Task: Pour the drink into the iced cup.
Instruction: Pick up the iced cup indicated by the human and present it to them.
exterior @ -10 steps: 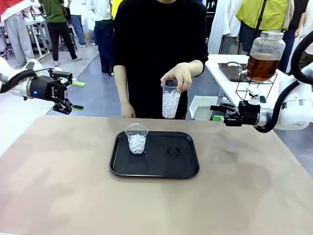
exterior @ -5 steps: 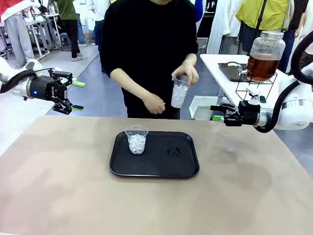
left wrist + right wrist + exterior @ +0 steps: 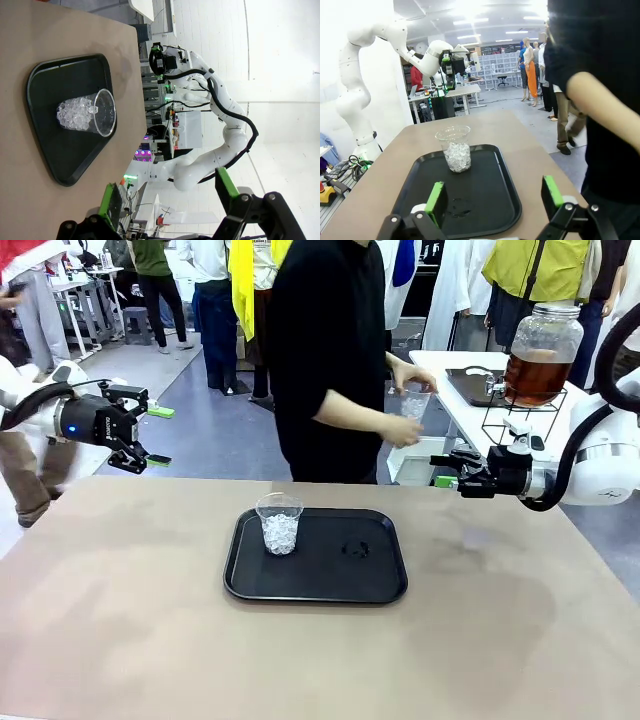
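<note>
Workshop floor, with people and benches behind.
- Brown tabletop (image 3: 120, 620): carries one black tray (image 3: 385, 585).
- Iced cup (image 3: 279, 525): clear, upright on the tray, left of its middle. Ice only, no liquid.
- Drink (image 3: 535, 375): amber, in a lidded glass jar (image 3: 548, 330) on a wire stand (image 3: 500, 425), off beyond the tabletop's far right corner and well apart from the tray.
- Person: at the far side, turned toward the jar, holding a second cup (image 3: 413, 403) of ice.
- Progress, judged: no pouring has begun and the whole task remains.
- Left hand (image 3: 159, 436): fingers apart, empty, raised over the far left edge.
- Right hand (image 3: 442, 470): fingers apart, empty, level at the far right edge, pointing inward.
</note>
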### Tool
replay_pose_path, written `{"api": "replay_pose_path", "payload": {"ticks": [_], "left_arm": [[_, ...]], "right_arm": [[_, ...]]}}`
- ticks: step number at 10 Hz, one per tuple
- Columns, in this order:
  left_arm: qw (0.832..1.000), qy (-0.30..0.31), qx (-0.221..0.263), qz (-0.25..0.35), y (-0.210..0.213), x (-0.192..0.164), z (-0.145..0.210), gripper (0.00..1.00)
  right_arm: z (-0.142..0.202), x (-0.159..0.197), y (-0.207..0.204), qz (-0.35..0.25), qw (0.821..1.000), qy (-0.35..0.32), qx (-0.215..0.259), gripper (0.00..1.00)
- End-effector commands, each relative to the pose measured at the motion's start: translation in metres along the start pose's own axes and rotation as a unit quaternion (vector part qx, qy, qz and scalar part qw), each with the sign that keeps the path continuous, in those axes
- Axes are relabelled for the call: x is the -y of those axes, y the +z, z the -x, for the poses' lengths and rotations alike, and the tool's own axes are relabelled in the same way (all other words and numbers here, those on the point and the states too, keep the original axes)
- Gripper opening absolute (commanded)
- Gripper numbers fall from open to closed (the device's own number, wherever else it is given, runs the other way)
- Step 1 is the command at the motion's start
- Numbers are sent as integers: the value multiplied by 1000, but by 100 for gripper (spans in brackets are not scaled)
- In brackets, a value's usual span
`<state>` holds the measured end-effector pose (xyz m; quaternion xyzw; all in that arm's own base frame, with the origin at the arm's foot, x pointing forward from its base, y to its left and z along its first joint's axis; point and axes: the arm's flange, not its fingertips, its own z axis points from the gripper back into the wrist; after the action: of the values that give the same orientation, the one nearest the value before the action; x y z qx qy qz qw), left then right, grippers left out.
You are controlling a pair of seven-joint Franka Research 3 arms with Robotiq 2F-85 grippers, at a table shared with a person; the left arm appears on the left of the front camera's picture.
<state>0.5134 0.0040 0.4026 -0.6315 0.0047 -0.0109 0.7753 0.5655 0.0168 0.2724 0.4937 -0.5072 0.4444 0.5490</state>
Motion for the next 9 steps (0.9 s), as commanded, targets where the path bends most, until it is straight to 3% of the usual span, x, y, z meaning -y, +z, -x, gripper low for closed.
{"api": "replay_pose_path", "payload": {"ticks": [1,9], "left_arm": [[1000,-2,1,2,0,1,0,100],[1000,-2,1,2,0,1,0,100]], "right_arm": [[-3,1,-2,2,1000,-1,4,100],[-3,1,-2,2,1000,-1,4,100]]}}
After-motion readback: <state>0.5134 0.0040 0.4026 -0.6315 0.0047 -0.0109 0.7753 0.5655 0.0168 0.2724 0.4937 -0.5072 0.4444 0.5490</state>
